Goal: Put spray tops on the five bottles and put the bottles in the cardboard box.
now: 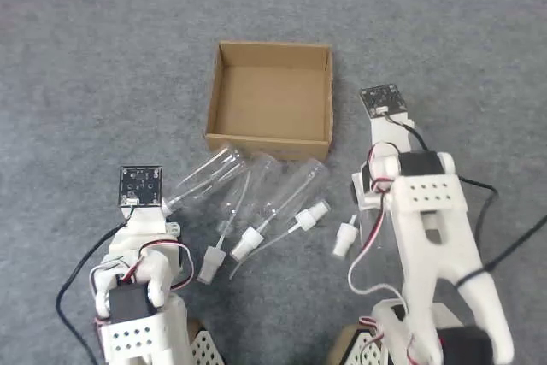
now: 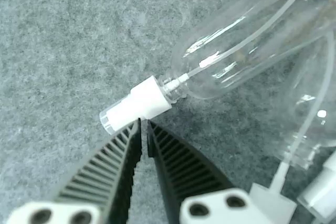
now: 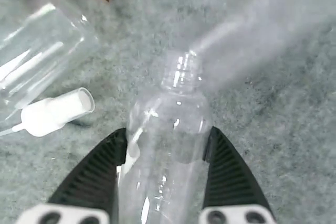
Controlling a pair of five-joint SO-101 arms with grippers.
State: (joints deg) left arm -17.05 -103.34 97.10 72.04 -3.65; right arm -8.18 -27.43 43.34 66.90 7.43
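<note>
R gripper (image 3: 167, 135) is clamped on a bare clear bottle (image 3: 176, 98), no top on it, neck pointing away over the grey carpet (image 3: 294, 145). L gripper (image 2: 143, 125) is pretty much closed w/ nothing in it, tips right at the white spray top (image 2: 137, 103) of a capped bottle (image 2: 247, 45) lying in front of the cardboard box (image 1: 269, 144). One loose top (image 1: 344, 237) lies nr the R arm.
</note>
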